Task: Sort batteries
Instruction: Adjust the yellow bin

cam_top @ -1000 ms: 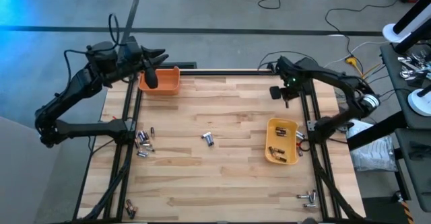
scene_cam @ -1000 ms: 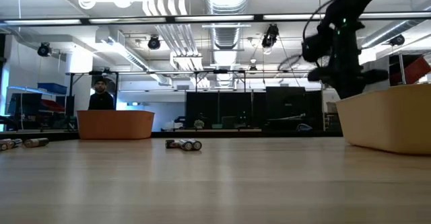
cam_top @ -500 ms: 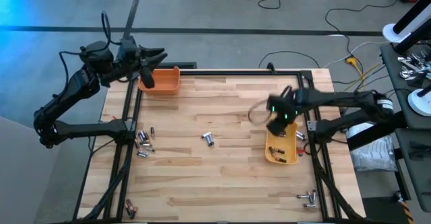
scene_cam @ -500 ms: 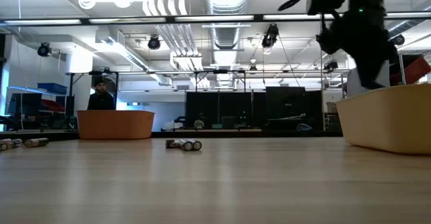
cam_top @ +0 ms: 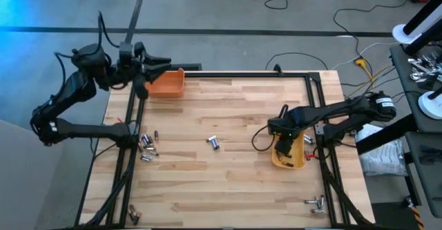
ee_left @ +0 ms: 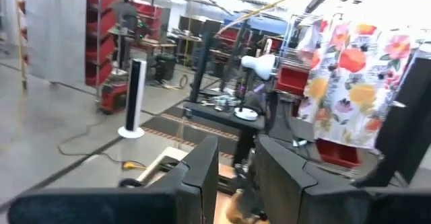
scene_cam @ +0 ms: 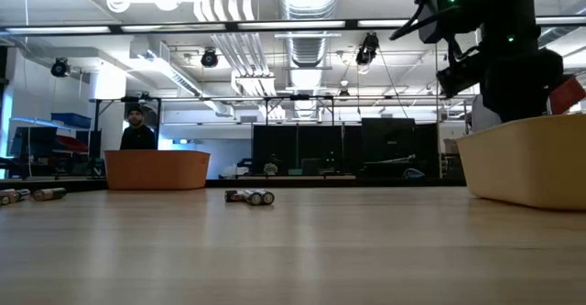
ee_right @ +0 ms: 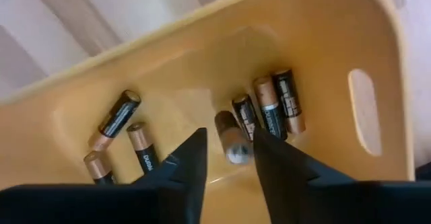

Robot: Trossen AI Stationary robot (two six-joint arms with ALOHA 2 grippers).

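Observation:
Batteries lie loose on the wooden table: a cluster (cam_top: 146, 146) at the left edge, a pair (cam_top: 213, 142) in the middle, and a few near each front corner (cam_top: 132, 214) (cam_top: 315, 202). My right gripper (cam_top: 284, 147) points down over the yellow bin (cam_top: 298, 162), open. In the right wrist view its fingers (ee_right: 229, 160) stand above several dark-and-copper batteries (ee_right: 269, 109) on the bin's floor. One blurred battery (ee_right: 229, 140) shows between the fingertips, apart from both. My left gripper (cam_top: 164, 61) is raised and level beside the orange bin (cam_top: 169, 83), with a narrow gap (ee_left: 237, 163).
Black frame rails (cam_top: 135, 154) run along the table's left, right and far edges. The orange bin (scene_cam: 157, 169) stands at the far left corner, the yellow bin (scene_cam: 522, 163) at the right. A person (scene_cam: 137, 133) stands in the room beyond the table. Bare wood lies between the bins.
My right gripper has swung from the table's far side toward the near edge and come down a little, ending over the yellow bin. My left gripper has stayed beside the orange bin, rising slightly and rolling.

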